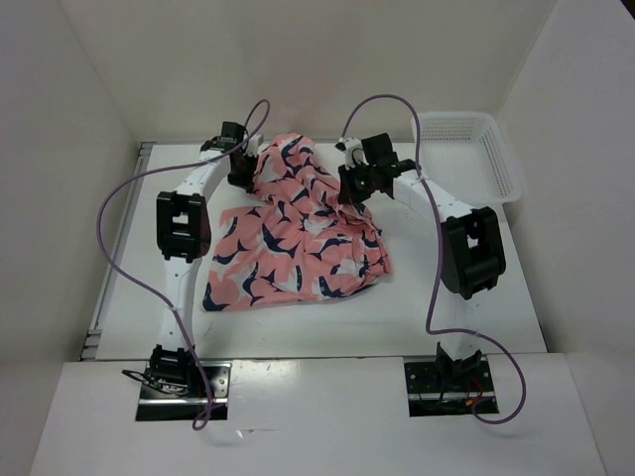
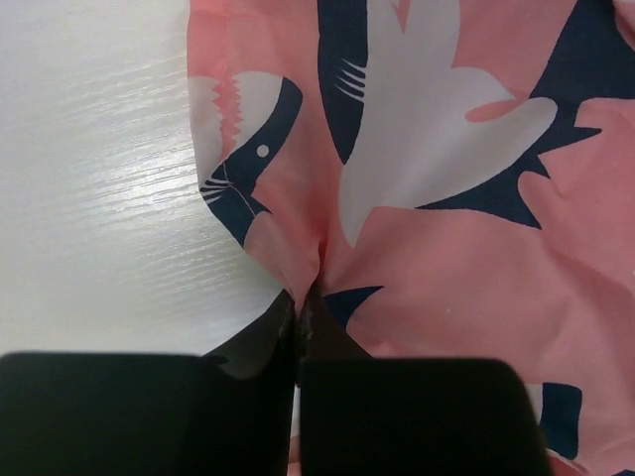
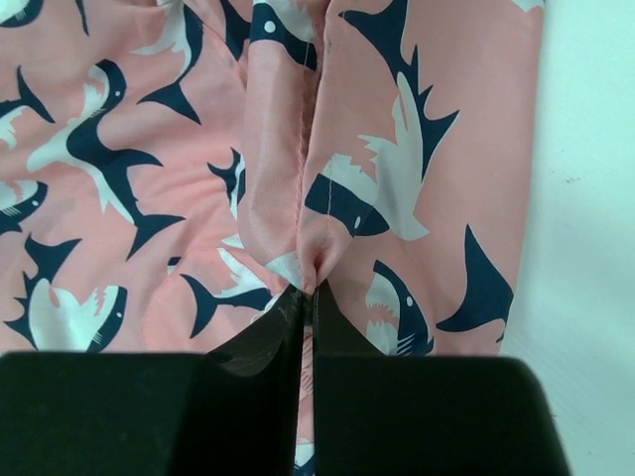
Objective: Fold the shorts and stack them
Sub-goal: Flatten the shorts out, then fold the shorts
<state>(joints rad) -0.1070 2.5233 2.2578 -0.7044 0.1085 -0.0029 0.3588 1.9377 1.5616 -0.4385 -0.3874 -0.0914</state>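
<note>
**Both arms hold the shorts' far end**

Your left fingers (image 2: pixel 260 347) and right fingers (image 3: pixel 260 342) are each pinched tight on the shorts (image 1: pixel 298 243). The bulk lies on the counter (image 1: pixel 446 317), nearward toward your bases, which is likely the fold's direction.

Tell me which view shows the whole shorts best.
The top external view: the shorts appear whole, crumpled on the table. Each wrist view shows only a close patch of printed fabric pinched in shut jaws.

A white mesh basket (image 1: pixel 504 159) stands on the white worktop (image 1: pixel 446 317), right of the right pincer (image 1: pixel 347 195), apart from it.
</note>
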